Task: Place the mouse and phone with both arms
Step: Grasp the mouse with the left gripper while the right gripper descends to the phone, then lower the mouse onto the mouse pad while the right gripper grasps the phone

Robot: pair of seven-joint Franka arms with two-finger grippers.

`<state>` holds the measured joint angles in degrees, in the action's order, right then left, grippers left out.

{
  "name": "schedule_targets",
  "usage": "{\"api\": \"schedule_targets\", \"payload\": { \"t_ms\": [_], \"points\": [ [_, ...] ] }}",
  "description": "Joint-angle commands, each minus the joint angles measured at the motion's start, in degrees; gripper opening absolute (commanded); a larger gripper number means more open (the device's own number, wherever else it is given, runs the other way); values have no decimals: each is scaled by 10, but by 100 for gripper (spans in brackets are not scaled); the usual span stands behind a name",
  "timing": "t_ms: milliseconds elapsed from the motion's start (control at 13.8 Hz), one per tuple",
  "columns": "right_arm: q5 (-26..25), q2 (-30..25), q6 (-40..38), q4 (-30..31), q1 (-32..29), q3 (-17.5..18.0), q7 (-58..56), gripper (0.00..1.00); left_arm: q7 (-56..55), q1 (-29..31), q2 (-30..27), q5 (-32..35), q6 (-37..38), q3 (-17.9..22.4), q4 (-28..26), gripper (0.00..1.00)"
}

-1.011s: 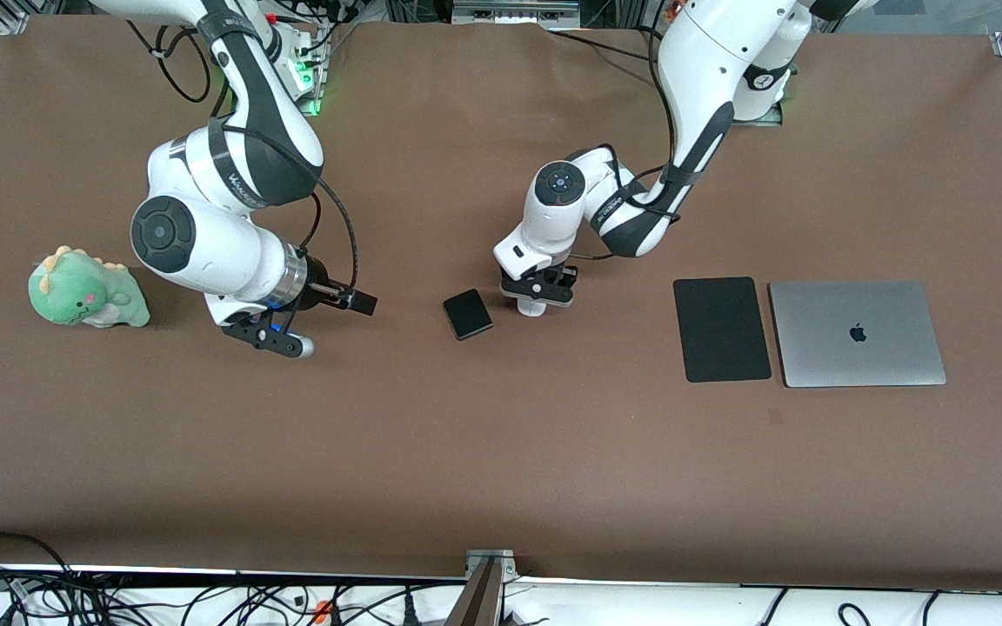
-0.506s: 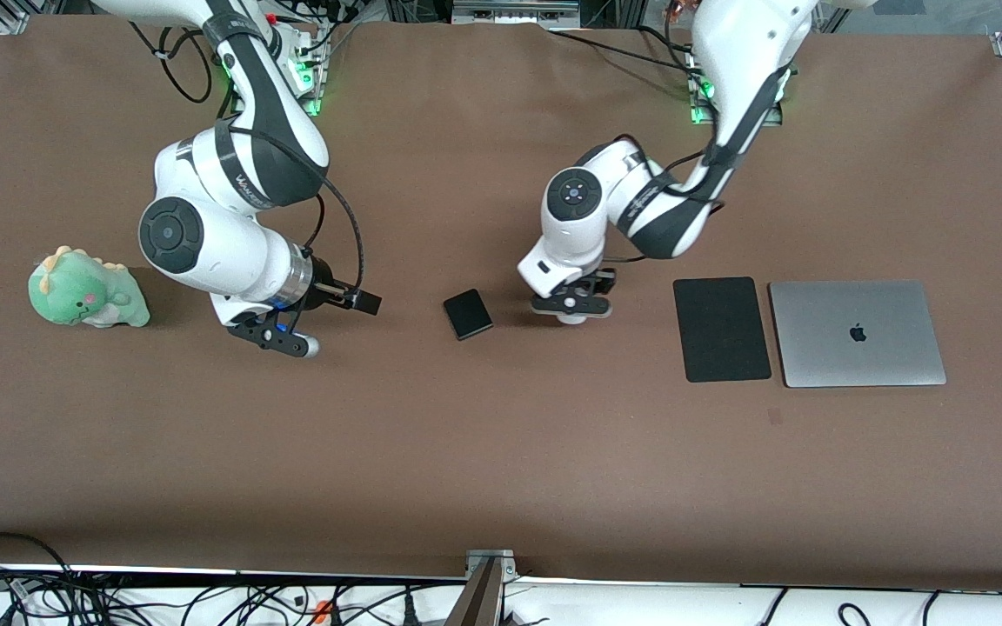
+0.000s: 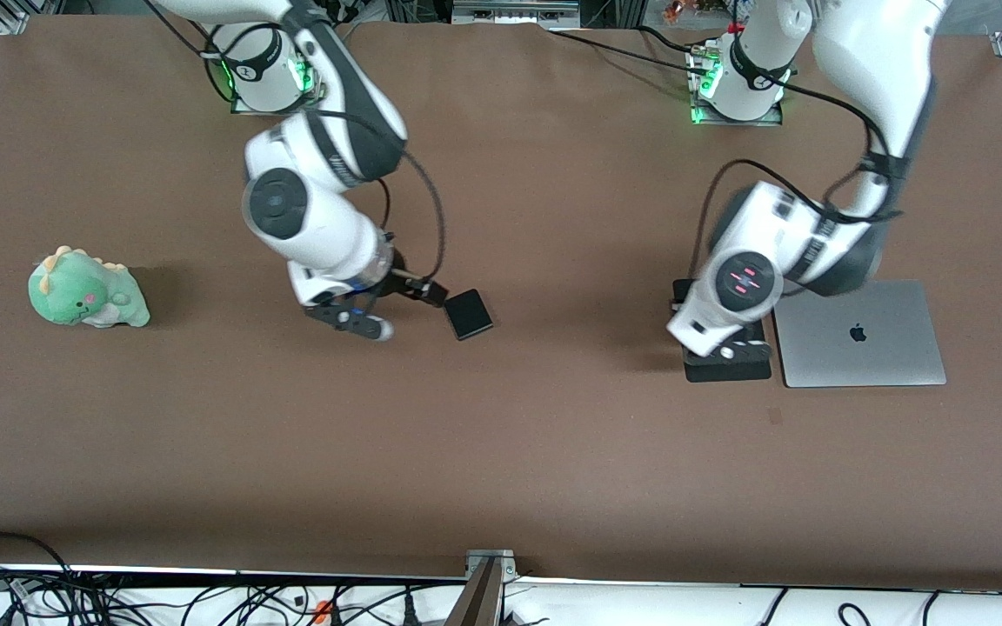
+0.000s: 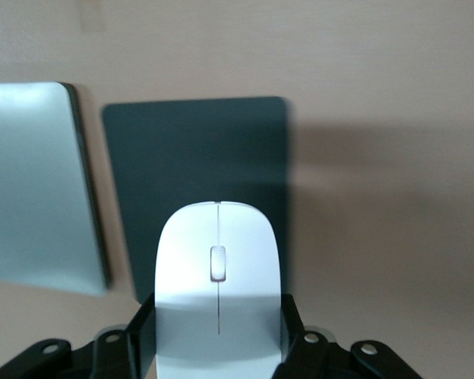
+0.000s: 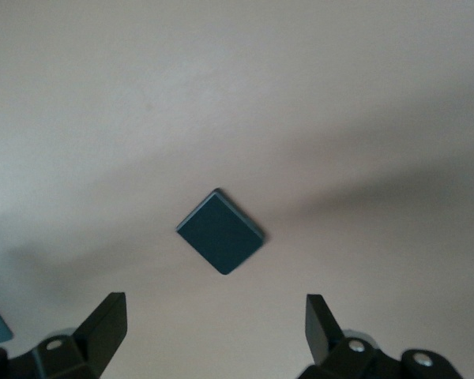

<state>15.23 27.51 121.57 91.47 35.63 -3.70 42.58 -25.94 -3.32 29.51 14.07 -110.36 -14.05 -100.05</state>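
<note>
brown table (image 3: 501,452), left gripper (image 4: 219,347) gripping mouse (image 4: 218,268)

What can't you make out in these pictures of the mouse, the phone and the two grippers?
- Front view: the mouse is hidden under the left arm's wrist; only the left wrist view shows the mouse, its rear cut off by the edge.
- Front view: mouse pad mostly covered.
- Right gripper: fingertips only; phone ungripped.

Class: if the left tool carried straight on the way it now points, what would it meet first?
Probably the mouse pad: the left tool, gripping the mouse, hangs over it beside the laptop.
</note>
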Motion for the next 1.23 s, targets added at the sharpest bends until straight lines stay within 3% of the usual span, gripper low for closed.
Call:
{"api": "schedule_targets", "payload": {
  "t_ms": [0,144,289,433,506,578,650,939,1156],
  "points": [
    [-75,46,58,-7,28,14,-31,100,43,26,20,-11,-60,-9,-29,34],
    [-147,67,75,-6,29,39,-61,100,62,47,27,-9,-129,-9,-63,35],
    [-206,83,87,-6,29,50,-100,100,77,63,34,-9,-140,-9,-64,35],
    [-223,103,124,-2,30,55,-154,100,77,63,35,-9,-141,-9,-65,38],
    [-224,113,145,-2,35,55,-182,100,77,64,41,-9,-141,-9,-65,44],
    [-225,126,171,-1,37,55,-207,100,77,65,41,-10,-142,-9,-65,92],
    [-225,138,199,-1,38,55,-229,100,77,66,41,-10,-137,-9,-65,100],
    [-225,179,281,5,38,53,-259,100,77,67,-8,-11,-65,-20,-39,100],
    [-225,181,280,5,35,53,-268,100,97,67,-39,-11,42,-26,25,100]
  ]
}}
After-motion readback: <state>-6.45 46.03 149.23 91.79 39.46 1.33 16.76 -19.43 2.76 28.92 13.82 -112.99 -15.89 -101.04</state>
